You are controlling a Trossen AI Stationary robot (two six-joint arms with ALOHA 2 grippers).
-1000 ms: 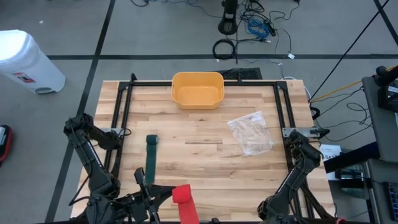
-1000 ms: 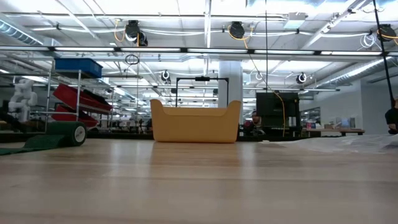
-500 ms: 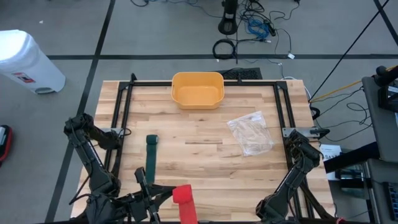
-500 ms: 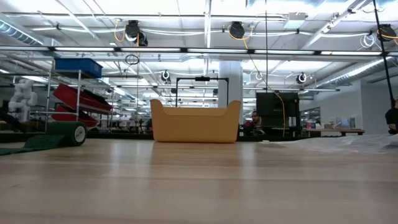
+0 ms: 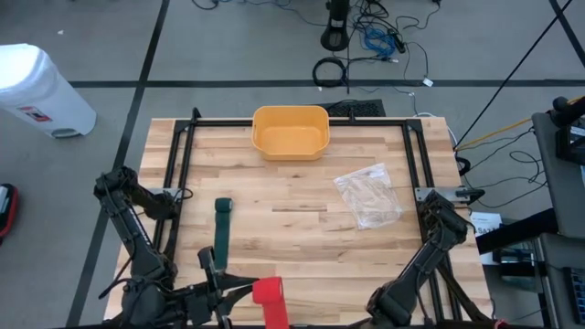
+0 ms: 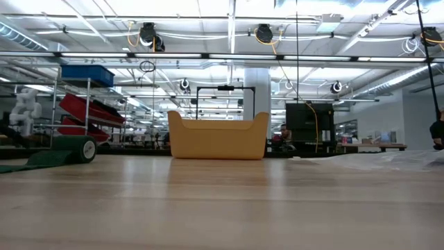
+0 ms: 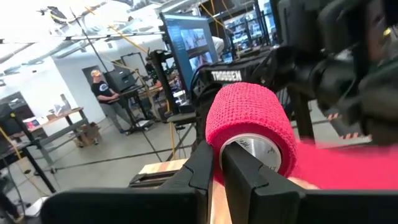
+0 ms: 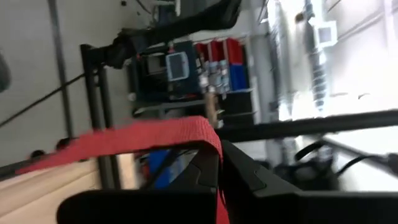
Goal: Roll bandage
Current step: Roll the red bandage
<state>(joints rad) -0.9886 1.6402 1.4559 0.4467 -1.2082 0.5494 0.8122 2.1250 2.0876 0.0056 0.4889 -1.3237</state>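
Note:
A red bandage (image 5: 269, 300) hangs between my two grippers at the table's near edge. Its rolled part (image 7: 249, 124) has a silvery core and sits at my left gripper (image 7: 217, 165), which is shut on it. Its loose strip (image 8: 137, 137) runs to my right gripper (image 8: 219, 171), which is shut on the strip; those fingers lie beyond the high view's near edge. A dark green bandage (image 5: 222, 233) lies flat on the table's left half, its rolled far end (image 6: 78, 148) resting on the wood. My left gripper holds the red roll at its near end, by the rim beside the core (image 7: 231, 148). The fingers hide the exact spot. They reach in level and the roll is clear of the table. My right gripper pinches the strip's free end (image 8: 211, 146) between its two fingers, and the strip stretches away from them.
A yellow tub (image 5: 291, 131) stands at the table's far edge. A clear plastic bag (image 5: 368, 195) lies on the right half. A black frame (image 5: 183, 155) runs along the table's sides. A person shows in the room beyond, in the left wrist view.
My right arm has shifted a little toward the table's left and sunk slightly, its wrist rolling. The red strip now lies nearly straight toward the near edge. My left gripper has kept its place.

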